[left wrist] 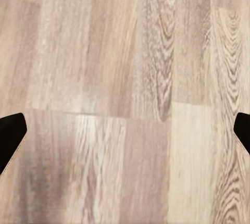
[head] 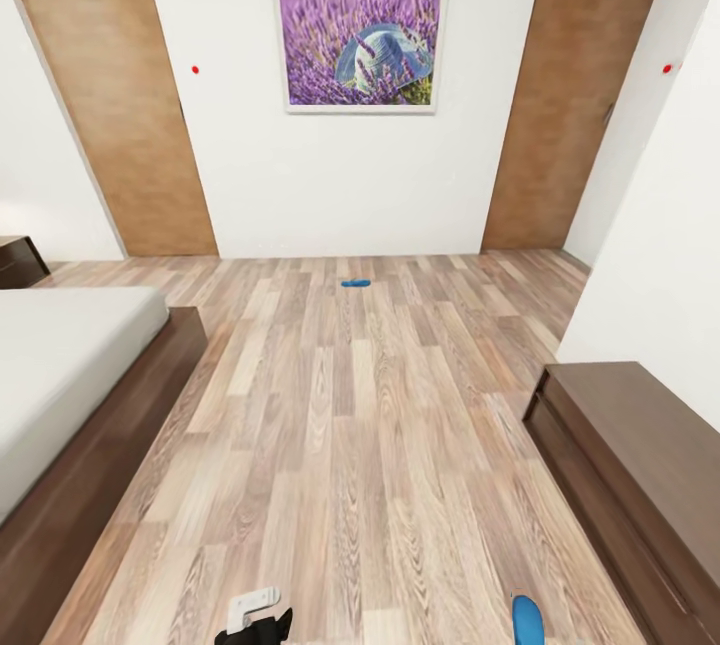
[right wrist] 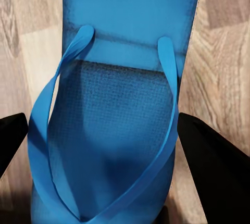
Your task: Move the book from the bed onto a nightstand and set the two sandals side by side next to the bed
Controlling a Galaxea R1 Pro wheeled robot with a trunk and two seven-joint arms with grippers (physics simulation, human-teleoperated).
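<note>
1. On my right wrist camera a blue sandal (right wrist: 112,130) sits between the two dark fingers (right wrist: 213,172) of my right gripper (right wrist: 104,146). The fingers stand on either side of it, close against its edges; I cannot tell whether they squeeze it.
2. From the head camera that sandal (head: 527,620) shows at the lower edge, over the plank floor (head: 370,445).
3. The other sandal (head: 355,283) lies flat on the floor far ahead, near the white wall, well apart from the first.
4. I can read no writing or brand on either sandal.
5. My left gripper (left wrist: 125,130) is spread wide, its fingertips (left wrist: 10,135) at the frame's edges with bare floor between.
6. The bed (head: 60,375) is at my left, a low cabinet (head: 640,455) at my right.
</note>
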